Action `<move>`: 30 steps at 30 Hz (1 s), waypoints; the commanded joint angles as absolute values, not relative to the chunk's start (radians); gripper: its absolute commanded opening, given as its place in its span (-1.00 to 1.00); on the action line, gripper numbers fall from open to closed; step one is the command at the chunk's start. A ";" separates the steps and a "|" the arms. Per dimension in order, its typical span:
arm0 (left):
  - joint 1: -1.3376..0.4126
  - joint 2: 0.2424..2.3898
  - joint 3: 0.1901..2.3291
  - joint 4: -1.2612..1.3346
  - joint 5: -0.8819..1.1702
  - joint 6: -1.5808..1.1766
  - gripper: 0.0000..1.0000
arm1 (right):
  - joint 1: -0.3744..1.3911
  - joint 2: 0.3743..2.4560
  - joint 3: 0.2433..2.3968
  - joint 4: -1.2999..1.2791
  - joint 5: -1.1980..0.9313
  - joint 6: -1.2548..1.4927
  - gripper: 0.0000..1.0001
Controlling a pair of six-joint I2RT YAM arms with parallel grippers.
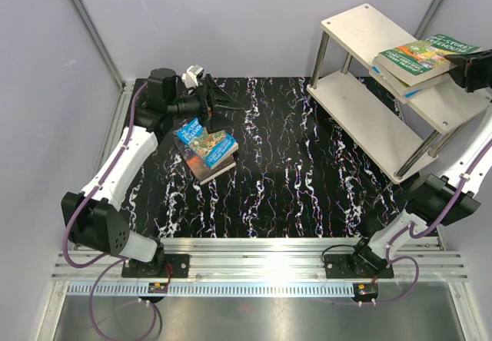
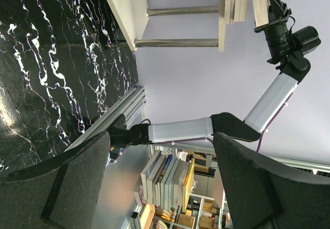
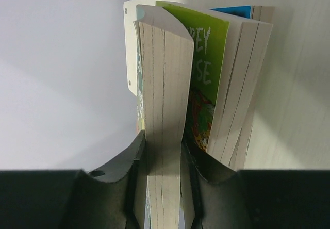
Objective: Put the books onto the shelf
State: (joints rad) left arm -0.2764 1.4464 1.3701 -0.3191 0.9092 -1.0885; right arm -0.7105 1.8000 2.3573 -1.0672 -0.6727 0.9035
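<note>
The shelf (image 1: 361, 30) stands at the back right, with a small pile of books (image 1: 407, 72) on its upper board. My right gripper (image 1: 463, 66) is shut on the edge of the top green book (image 1: 427, 53) of that pile. In the right wrist view its fingers (image 3: 135, 162) clamp that book's page block (image 3: 162, 84), beside another green cover (image 3: 209, 64) and the shelf board (image 3: 299, 84). A stack of books (image 1: 206, 149) lies on the black table at the left. My left gripper (image 1: 221, 99) is open just behind it, with nothing between its fingers (image 2: 62, 182).
The black marbled table (image 1: 292, 172) is bounded by grey walls at the back and sides. A metal rail (image 1: 261, 260) runs along the near edge. The shelf's lower board (image 1: 369, 126) reaches toward the middle. The right arm (image 2: 278, 90) rises beside the shelf.
</note>
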 commanded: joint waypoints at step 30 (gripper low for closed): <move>-0.262 1.371 1.344 -0.528 0.663 -0.950 0.70 | -0.423 1.557 2.450 -1.382 -0.141 0.673 0.99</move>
State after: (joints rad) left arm -0.2729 1.4269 1.3327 -0.4641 0.7704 -0.9943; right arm -0.5442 1.6997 2.4344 -1.3197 -0.3218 0.7246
